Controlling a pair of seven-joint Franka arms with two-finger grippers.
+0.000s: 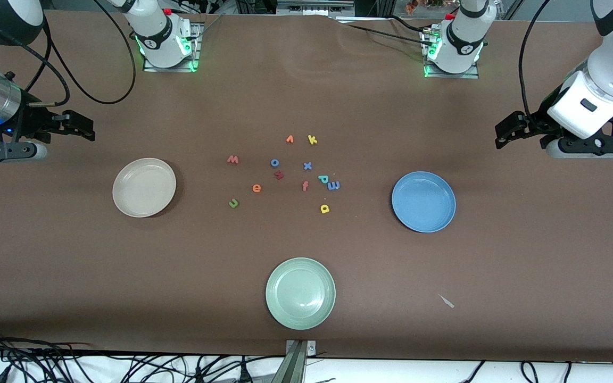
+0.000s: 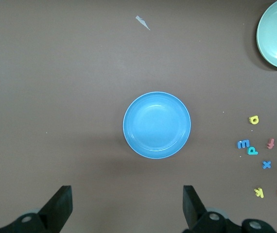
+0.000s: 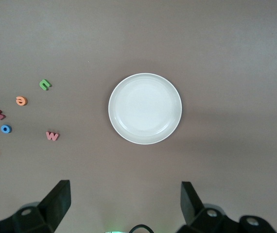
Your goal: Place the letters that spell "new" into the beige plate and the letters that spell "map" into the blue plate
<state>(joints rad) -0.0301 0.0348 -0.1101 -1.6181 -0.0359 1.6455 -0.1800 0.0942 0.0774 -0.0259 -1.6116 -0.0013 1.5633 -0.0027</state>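
Note:
The beige plate (image 1: 144, 187) (image 3: 145, 108) lies bare toward the right arm's end, the blue plate (image 1: 423, 201) (image 2: 156, 124) bare toward the left arm's end. Between them lie the pinkish w (image 1: 233, 159) (image 3: 52, 136), orange e (image 1: 256, 188) (image 3: 21, 101) and green n (image 1: 233, 202) (image 3: 44, 84). The blue m (image 1: 333, 185) (image 2: 243, 143) touches the teal p (image 1: 323, 178) (image 2: 252, 151); the yellow a (image 1: 324, 208) (image 2: 254, 119) is nearer the camera. My left gripper (image 1: 499, 135) (image 2: 127, 199) hangs open high beside the blue plate. My right gripper (image 1: 89, 130) (image 3: 124, 196) hangs open beside the beige plate.
A pale green plate (image 1: 300, 293) sits near the camera's table edge. Other letters share the cluster: yellow k (image 1: 312, 140), orange v (image 1: 289, 139), blue o (image 1: 274, 162), blue x (image 1: 307, 166), a dark red letter (image 1: 279, 174), orange-red f (image 1: 305, 185). A paper scrap (image 1: 447, 301) lies near the green plate.

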